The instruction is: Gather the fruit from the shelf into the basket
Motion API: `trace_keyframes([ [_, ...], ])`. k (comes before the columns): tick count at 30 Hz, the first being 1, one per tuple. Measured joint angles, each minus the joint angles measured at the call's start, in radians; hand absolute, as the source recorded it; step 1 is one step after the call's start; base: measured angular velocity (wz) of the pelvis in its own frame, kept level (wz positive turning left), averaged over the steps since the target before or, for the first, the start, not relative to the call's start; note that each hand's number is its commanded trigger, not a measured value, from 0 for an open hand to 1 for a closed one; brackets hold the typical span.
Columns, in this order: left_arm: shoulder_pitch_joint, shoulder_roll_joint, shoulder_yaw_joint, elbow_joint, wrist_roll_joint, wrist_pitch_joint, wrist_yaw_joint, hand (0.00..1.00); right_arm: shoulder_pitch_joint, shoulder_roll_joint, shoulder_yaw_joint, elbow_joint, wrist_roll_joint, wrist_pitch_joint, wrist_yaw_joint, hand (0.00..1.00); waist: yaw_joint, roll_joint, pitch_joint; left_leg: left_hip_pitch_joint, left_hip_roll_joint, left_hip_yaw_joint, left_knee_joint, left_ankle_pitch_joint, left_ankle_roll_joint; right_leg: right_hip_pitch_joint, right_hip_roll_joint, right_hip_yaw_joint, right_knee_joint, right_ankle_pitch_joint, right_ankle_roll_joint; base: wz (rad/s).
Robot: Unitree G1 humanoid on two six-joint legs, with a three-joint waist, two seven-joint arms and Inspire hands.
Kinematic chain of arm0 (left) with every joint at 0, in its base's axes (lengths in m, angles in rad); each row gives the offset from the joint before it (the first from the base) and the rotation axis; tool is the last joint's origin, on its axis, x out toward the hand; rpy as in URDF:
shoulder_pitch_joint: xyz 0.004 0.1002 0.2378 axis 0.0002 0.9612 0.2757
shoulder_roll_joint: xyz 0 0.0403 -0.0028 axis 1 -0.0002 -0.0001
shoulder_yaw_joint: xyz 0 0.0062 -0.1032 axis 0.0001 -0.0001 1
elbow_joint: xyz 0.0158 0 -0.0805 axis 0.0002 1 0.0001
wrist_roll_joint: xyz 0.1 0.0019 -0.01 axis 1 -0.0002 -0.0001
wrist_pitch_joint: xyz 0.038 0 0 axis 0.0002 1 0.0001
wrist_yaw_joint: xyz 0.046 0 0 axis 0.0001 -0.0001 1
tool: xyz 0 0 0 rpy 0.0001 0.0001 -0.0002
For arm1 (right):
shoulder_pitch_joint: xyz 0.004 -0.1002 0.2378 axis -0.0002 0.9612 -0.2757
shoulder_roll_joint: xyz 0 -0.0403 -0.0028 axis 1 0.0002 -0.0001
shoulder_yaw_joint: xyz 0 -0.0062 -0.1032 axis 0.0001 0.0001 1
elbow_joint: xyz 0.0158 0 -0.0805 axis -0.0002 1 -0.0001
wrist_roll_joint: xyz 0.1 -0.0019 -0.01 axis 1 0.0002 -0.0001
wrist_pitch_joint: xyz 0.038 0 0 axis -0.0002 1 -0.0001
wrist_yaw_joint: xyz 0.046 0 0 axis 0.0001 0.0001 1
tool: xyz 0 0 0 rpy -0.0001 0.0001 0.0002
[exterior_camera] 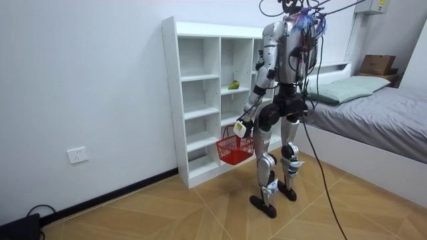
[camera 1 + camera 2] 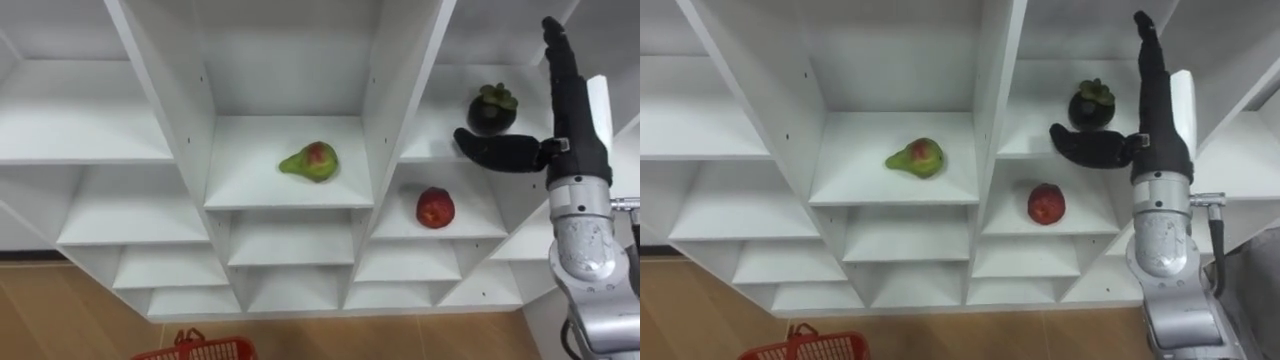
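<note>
A white closet (image 2: 290, 190) of open shelves faces me. In its middle column lies a green-red pear (image 2: 310, 161). The right column holds a dark mangosteen (image 2: 492, 110) on an upper shelf and a red apple (image 2: 434, 207) one shelf below. My right hand (image 2: 572, 110) is raised just right of the mangosteen, open, with its fingers straight up and its thumb reaching left under the fruit. My left hand (image 1: 243, 123) hangs low at my side, shut on the handle of a red basket (image 1: 233, 147), whose rim (image 2: 200, 349) peeks in at the bottom.
I stand close before the closet (image 1: 193, 100) on a wooden floor. A bed (image 1: 380, 107) lies to my right on the room view's right, with a cardboard box (image 1: 377, 63) beyond it. The other shelves are bare.
</note>
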Motion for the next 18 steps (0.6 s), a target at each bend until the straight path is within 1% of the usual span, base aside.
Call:
trace_keyframes([
  [2, 0.000, 0.000, 0.000, 0.000, -0.001, 0.000, -0.002, 1.00, -0.002, 0.000, 0.001, 0.001, -0.002, 0.000, 0.007, 0.00, 0.001, -0.001, -0.0004, 0.000, 0.000, 0.000, 0.000, 0.000, 0.000, 0.001, 0.000, -0.001, 0.000, 0.000, 0.000, 0.00],
  [7, 0.000, -0.005, 0.009, 0.000, -0.001, 0.000, -0.004, 1.00, -0.007, 0.000, -0.003, 0.037, -0.007, 0.002, 0.034, 0.00, 0.021, -0.007, -0.0054, 0.003, 0.000, -0.004, 0.000, 0.000, 0.000, 0.004, 0.000, -0.003, 0.003, 0.000, 0.000, 0.00],
  [13, 0.012, -0.004, 0.011, -0.011, -0.002, 0.000, -0.001, 1.00, -0.047, -0.001, -0.002, 0.084, 0.003, 0.028, 0.042, 0.00, 0.025, -0.017, -0.0037, 0.002, -0.001, -0.013, 0.004, 0.000, 0.000, 0.006, -0.002, -0.010, 0.004, 0.001, -0.001, 0.03],
  [14, 0.016, -0.004, 0.018, -0.018, -0.002, 0.001, -0.002, 1.00, -0.056, -0.001, -0.002, 0.086, 0.012, 0.035, 0.042, 0.00, 0.024, -0.020, -0.0024, 0.001, -0.001, -0.015, 0.005, 0.000, 0.000, 0.007, -0.002, -0.011, 0.004, 0.001, -0.001, 0.04],
  [16, 0.018, -0.004, 0.033, -0.022, -0.002, 0.001, -0.002, 1.00, -0.076, -0.003, -0.002, 0.113, 0.026, 0.039, 0.042, 0.00, 0.024, -0.028, 0.0002, 0.001, -0.001, -0.018, 0.007, 0.000, 0.000, 0.008, -0.002, -0.012, 0.003, 0.001, -0.001, 0.03],
  [18, 0.019, -0.004, 0.050, -0.022, -0.001, 0.003, -0.002, 1.00, -0.099, -0.004, -0.010, 0.156, 0.030, 0.046, 0.042, 0.00, 0.023, -0.038, -0.0040, 0.001, -0.002, -0.020, 0.008, 0.000, 0.000, 0.006, -0.003, -0.014, 0.000, 0.000, 0.000, 0.04],
])
